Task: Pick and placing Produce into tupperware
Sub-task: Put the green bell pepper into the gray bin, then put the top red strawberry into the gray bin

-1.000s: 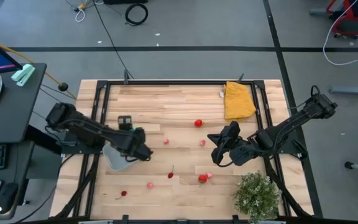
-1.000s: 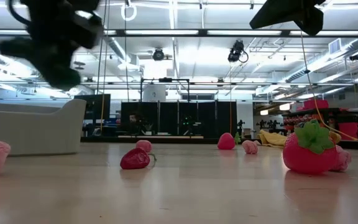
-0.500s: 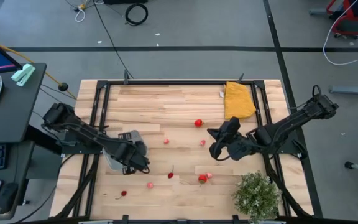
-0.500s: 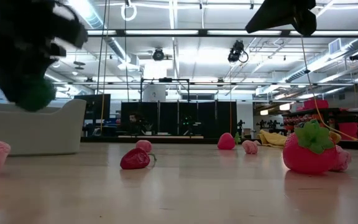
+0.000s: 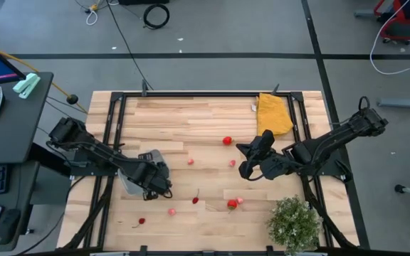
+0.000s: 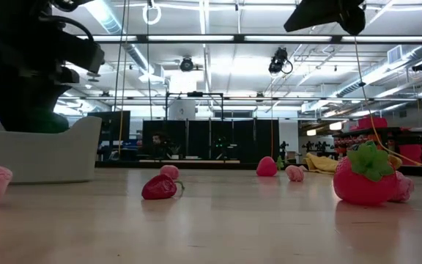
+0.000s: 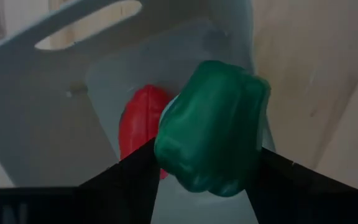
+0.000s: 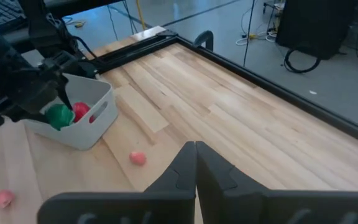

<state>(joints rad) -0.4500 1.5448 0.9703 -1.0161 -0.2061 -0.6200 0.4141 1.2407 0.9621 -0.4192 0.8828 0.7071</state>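
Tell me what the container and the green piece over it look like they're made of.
The tupperware: probably opaque plastic, pale grey with a smooth matte look; light shows only through its handle slots. The green piece: likely moulded plastic or rubbery toy material, with a soft sheen and rounded lobes.

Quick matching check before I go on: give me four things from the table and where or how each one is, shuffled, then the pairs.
Things:
1. green piece
2. yellow cloth
3. right gripper
4. bushy plant

States:
A. shut, holding nothing
B. between the left gripper fingers, over the tupperware
C. near right corner
D. far edge, right side

Pairs: 1-B, 2-D, 3-A, 4-C
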